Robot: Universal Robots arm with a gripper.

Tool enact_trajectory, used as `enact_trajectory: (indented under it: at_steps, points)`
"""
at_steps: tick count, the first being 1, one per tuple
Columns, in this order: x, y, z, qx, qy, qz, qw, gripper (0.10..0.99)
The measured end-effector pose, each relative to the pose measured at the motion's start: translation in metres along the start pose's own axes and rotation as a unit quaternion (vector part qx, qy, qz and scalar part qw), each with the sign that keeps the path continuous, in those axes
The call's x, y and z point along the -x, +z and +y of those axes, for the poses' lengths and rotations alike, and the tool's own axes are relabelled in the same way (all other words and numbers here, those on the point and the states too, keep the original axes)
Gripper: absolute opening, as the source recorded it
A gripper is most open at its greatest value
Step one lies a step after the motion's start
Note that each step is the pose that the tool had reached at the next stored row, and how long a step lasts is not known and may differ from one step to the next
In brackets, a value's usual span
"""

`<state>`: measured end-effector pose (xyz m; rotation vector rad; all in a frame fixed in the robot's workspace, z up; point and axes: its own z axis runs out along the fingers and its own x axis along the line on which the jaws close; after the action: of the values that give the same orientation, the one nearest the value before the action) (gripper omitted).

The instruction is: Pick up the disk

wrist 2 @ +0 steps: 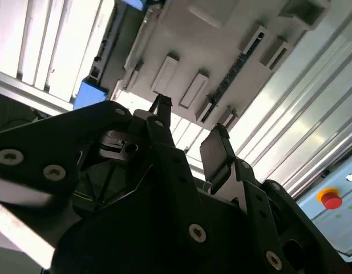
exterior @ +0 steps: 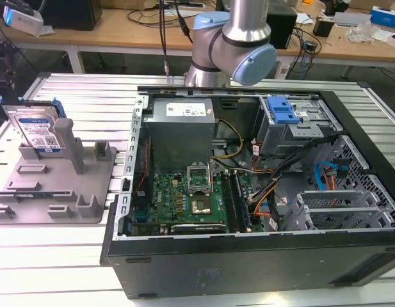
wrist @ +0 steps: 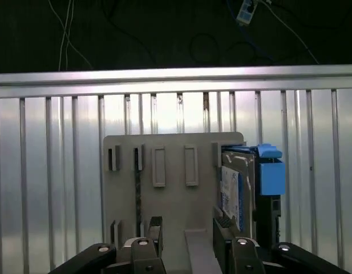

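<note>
1. The surface (exterior: 75, 89) is a ribbed metal table that carries everything; its slats also run under the fixture in the first wrist view (wrist: 50, 171).
2. An open computer case (exterior: 248, 256) lies on its side and takes up the exterior view's right and middle, with its boards and cables showing.
3. The robot arm (exterior: 232, 38) rises behind the case at the top of the exterior view.
4. A grey fixture (exterior: 56, 185) with upright posts sits on the surface at the exterior view's left, apart from the case. It appears in both wrist views (wrist: 170, 200) (wrist 2: 221, 45).
5. The disk (exterior: 37, 131) stands on edge on the fixture, tilted, just behind a tall post, with its labelled face towards the exterior camera. In the first wrist view it is seen edge-on (wrist: 233, 188) at one side of the fixture, with blue rails alongside it.
6. The gripper (wrist: 188, 234) hangs over the fixture with its fingers (wrist: 156, 228) spread wide and nothing between them. The second wrist view (wrist 2: 190, 128) shows the same gap.
</note>
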<state>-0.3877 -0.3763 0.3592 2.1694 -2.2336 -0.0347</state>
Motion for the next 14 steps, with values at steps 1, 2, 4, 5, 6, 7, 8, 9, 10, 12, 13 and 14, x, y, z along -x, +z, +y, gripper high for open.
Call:
enact_trajectory:
  at_steps: [1,2,4,5,6,7,8,9,10,12,13,14]
  points:
    - [0.0083,-0.0001,0.0005,0.0001,0.0,0.0001,1.0,0.482]
    - [0.0157,-0.0001,0.001,0.0,0.0,0.0001,1.0,0.482]
    - [0.0267,-0.0002,0.0016,0.0001,0.0,0.0001,1.0,0.482]
    - [0.0319,-0.0001,0.0018,0.0,0.0,0.0,1.0,0.482]
    - [0.0389,-0.0001,0.0023,-0.0001,0.0,0.0,1.0,0.482]
    - [0.0428,-0.0002,0.0024,-0.0001,0.0,0.0,1.0,0.482]
    - [0.0533,-0.0002,0.0034,-0.0004,0.0,0.0,1.0,0.482]
    - [0.0564,0.0,0.006,-0.0004,0.0,0.0,1.0,0.482]
    - [0.0572,0.0003,0.0089,-0.0004,0.0,0.0,1.0,0.482]
    - [0.0586,0.0008,0.0153,-0.0004,0.0,0.0,1.0,0.482]
    - [0.0592,0.0012,0.0183,-0.0004,0.0,0.0001,1.0,0.482]
    - [0.0599,0.0016,0.0212,-0.0004,-0.001,0.0001,1.0,0.482]
